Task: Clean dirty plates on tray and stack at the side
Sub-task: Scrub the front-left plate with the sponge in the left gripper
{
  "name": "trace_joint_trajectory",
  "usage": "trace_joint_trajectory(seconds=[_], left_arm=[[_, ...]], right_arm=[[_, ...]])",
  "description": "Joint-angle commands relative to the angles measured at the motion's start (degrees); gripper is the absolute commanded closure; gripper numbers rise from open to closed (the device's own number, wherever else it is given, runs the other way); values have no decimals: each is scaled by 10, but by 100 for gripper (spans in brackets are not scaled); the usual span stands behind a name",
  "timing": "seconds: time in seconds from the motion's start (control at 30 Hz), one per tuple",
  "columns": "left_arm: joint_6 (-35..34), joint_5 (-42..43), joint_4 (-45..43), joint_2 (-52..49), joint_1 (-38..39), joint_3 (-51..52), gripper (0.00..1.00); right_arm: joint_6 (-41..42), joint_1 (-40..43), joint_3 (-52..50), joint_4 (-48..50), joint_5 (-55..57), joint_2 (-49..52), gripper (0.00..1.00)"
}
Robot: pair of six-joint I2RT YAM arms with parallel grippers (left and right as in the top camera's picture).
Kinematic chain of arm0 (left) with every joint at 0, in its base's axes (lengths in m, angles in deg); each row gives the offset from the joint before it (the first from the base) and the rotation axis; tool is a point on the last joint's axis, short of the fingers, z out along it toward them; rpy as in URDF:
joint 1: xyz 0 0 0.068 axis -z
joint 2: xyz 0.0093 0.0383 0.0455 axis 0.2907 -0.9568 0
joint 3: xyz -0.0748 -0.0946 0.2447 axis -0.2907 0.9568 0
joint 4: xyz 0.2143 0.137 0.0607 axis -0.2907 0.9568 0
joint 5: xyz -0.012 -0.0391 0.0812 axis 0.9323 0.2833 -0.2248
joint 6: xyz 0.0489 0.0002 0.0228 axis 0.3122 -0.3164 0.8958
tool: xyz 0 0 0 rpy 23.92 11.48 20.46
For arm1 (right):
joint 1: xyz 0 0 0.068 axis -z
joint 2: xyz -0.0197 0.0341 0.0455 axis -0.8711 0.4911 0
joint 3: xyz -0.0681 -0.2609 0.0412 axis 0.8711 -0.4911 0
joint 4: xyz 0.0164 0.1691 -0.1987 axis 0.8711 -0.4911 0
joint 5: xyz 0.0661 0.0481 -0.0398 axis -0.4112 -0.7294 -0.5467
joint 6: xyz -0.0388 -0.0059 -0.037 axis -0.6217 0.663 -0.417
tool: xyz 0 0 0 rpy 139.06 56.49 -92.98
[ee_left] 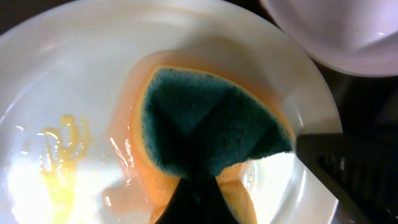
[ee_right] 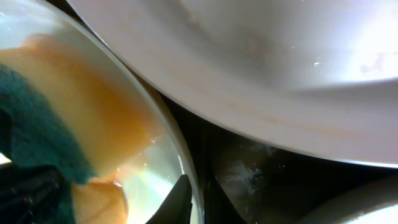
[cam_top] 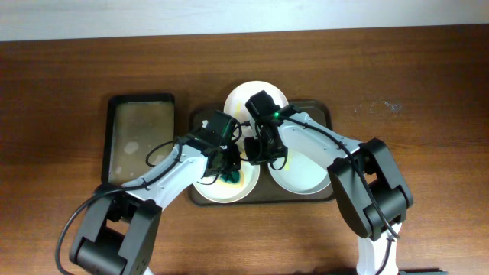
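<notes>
Three white plates lie on the dark brown tray (cam_top: pixel 321 114): one at the back (cam_top: pixel 243 93), one at the front left (cam_top: pixel 210 191), one at the right (cam_top: pixel 306 172). My left gripper (cam_top: pixel 226 165) is shut on a green-topped orange sponge (ee_left: pixel 211 118) and presses it on the front-left plate (ee_left: pixel 74 74). Orange wet film surrounds the sponge, and a yellow smear (ee_left: pixel 62 155) lies left of it. My right gripper (ee_right: pixel 198 202) is shut on that plate's right rim (ee_right: pixel 168 137), one finger inside and one outside.
A smaller black tray (cam_top: pixel 141 137) stands left of the brown tray. The back plate lies close behind both grippers (ee_right: pixel 249 62). The bare wooden table (cam_top: pixel 428 92) stretches to the right and front.
</notes>
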Motion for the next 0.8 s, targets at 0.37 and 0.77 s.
trace_joint_trajectory(seconds=[0.37, 0.77], left_arm=[[1, -238, 109, 26, -5, -24, 100], [1, 8, 31, 15, -3, -24, 100]], right_arm=[[-1, -7, -7, -5, 29, 7, 90], [-1, -7, -7, -2, 29, 7, 90]])
